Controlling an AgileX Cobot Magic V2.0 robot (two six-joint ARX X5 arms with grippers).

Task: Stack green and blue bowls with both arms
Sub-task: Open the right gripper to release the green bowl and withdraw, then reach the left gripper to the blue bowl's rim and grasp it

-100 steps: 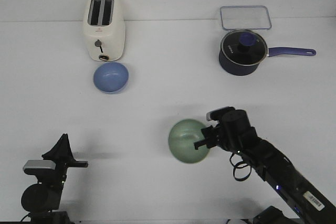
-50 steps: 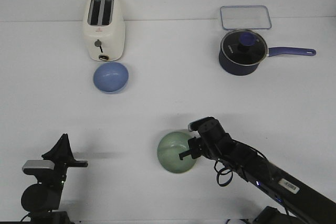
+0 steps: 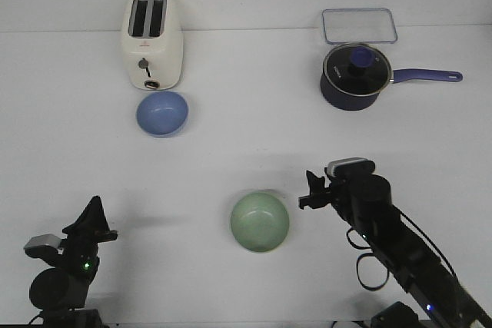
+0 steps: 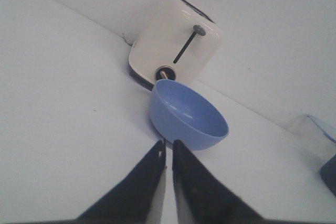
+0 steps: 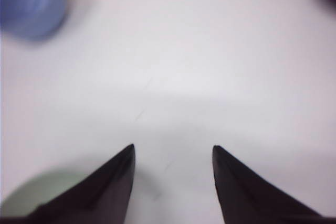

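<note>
The pale green bowl (image 3: 260,222) sits upright on the white table near the front middle; a part of it shows in the right wrist view (image 5: 31,195). My right gripper (image 3: 310,192) is open and empty, just right of that bowl and apart from it. The blue bowl (image 3: 162,113) stands in front of the toaster, far from both grippers; it also shows in the left wrist view (image 4: 188,114) and the right wrist view (image 5: 31,6). My left gripper (image 3: 92,215) is at the front left, shut and empty, its tips (image 4: 168,145) nearly together.
A cream toaster (image 3: 152,41) stands at the back left, right behind the blue bowl. A dark navy saucepan (image 3: 355,76) with a glass lid and a long handle stands at the back right. A clear lidded box (image 3: 359,25) lies behind it.
My right gripper has let go of the green bowl and drawn back to the right and up. The bowl now rests on the table, left of where it was held. The left arm turned slightly in place.
</note>
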